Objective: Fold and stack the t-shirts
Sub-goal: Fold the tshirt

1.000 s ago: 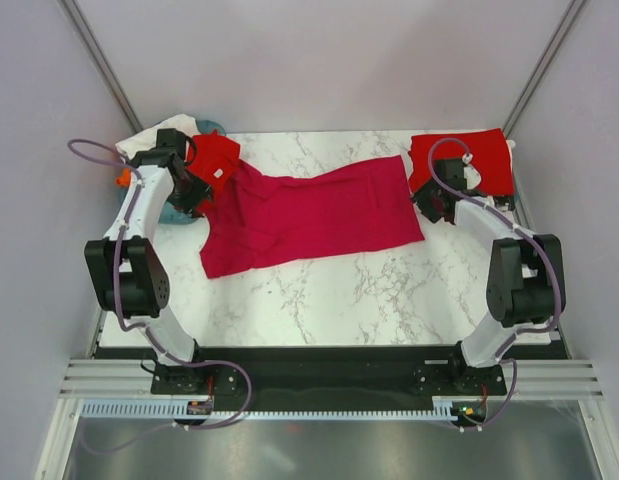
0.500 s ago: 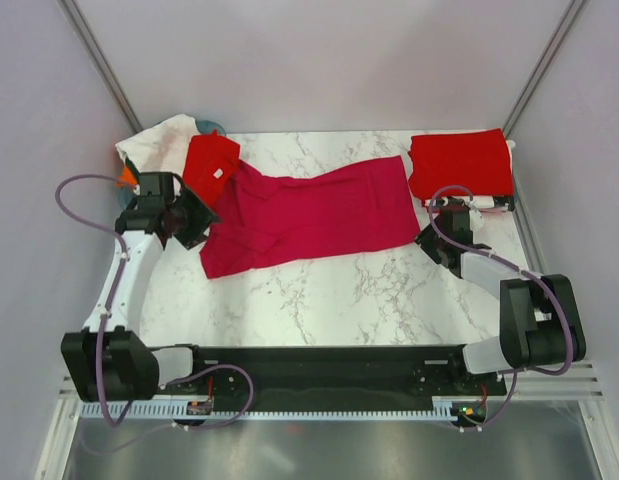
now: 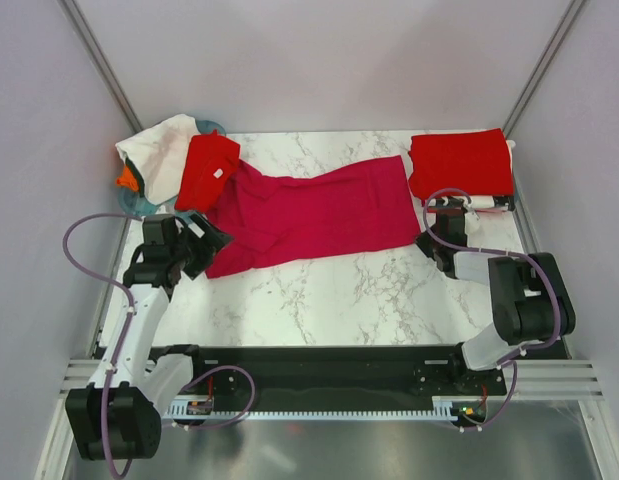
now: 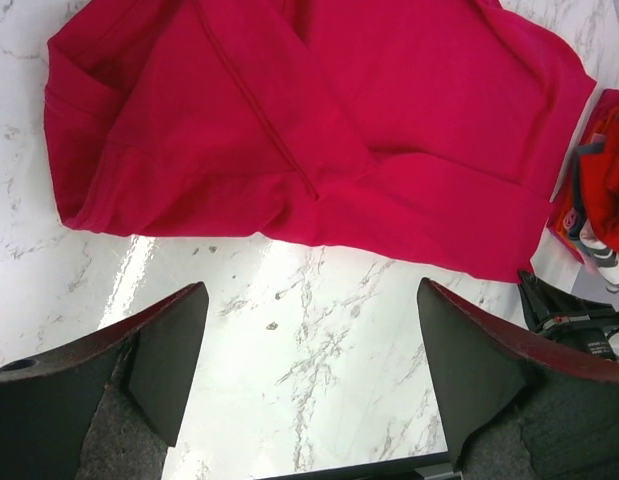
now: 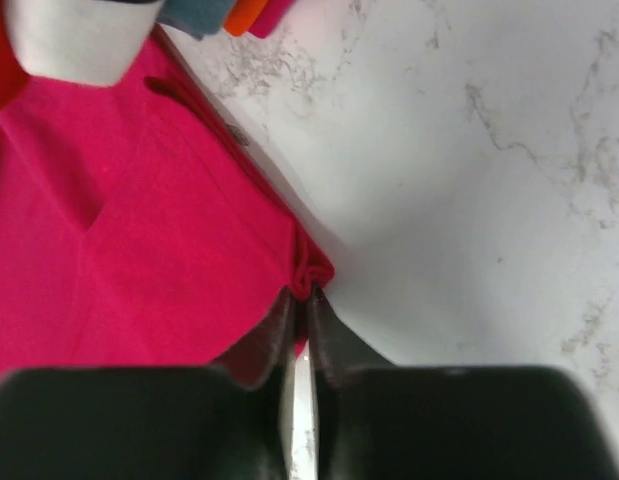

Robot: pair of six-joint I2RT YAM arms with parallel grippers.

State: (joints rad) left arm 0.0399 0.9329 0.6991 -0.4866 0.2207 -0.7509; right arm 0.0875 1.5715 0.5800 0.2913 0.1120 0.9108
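Left arm pulled back from far-left end of crimson shirt (image 3: pixel 319 210) toward near-left table edge. Right arm moved from folded red shirt (image 3: pixel 459 163) down to crimson shirt's near-right corner.

Left gripper (image 4: pixel 299 292): jaws wide apart, holding nothing, over bare marble table (image 4: pixel 319 370). Crimson shirt's hem lies just beyond fingertips, not touching.

Right gripper (image 5: pixel 301 292): jaws nearly together, pinching bunched corner of crimson shirt.

Crimson shirt spread flat across table middle, between bright red shirt (image 3: pixel 209 168) at left and folded red shirt at far right.

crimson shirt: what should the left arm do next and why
Probably ease the open left gripper forward onto the near left edge of the crimson shirt and close: the right gripper is shut on its near right corner, while the left hangs short of it.
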